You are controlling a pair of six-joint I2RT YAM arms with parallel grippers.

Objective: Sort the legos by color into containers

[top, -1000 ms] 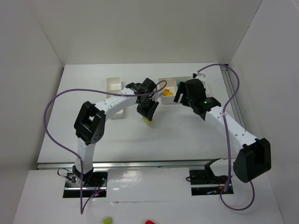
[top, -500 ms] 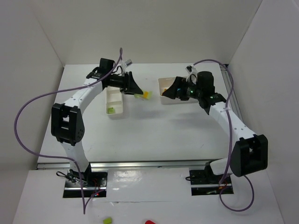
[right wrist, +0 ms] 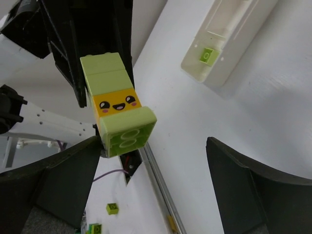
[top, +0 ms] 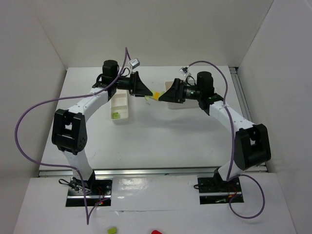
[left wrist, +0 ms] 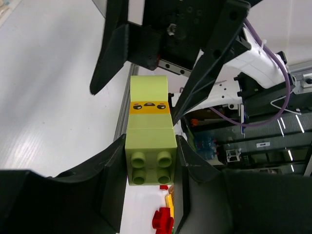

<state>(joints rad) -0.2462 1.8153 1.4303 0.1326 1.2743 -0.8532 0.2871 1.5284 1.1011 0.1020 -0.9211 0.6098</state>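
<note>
- Whereas a second ago it hung low over the middle of the table (top: pixel 195 131), the four-brick stack (top: pixel 155 96) (two lime, a yellow smiling brick, lime) is now held up in the air toward the far side, between the two grippers.
- That lift comes with the right arm swinging round from the far right to face the stack. Together they read as set-up for pulling the bricks apart. Mixed colours cannot share a compartment, so I judge that none of this stack is sorted yet.
- The left gripper (top: pixel 145 91) is clamped on one lime end brick, whose studs face its own wrist camera. Seen from overhead, the stack juts out from it toward 3 o'clock.
- The right gripper (right wrist: pixel 153 146) has its jaws spread wide. The free lime end sits between them, close to the finger (right wrist: pixel 63 180) at 9 o'clock in its wrist view and well apart from the other. Whether brick and finger touch, I cannot tell.
- From the right gripper the stack lies at 9 o'clock in the overhead view, and the two grippers point nose to nose.
- The narrow tray (top: pixel 120 105) rests on the table at 8 o'clock of the stack, with one lime brick (top: pixel 116 115) lying in its near end.
</note>
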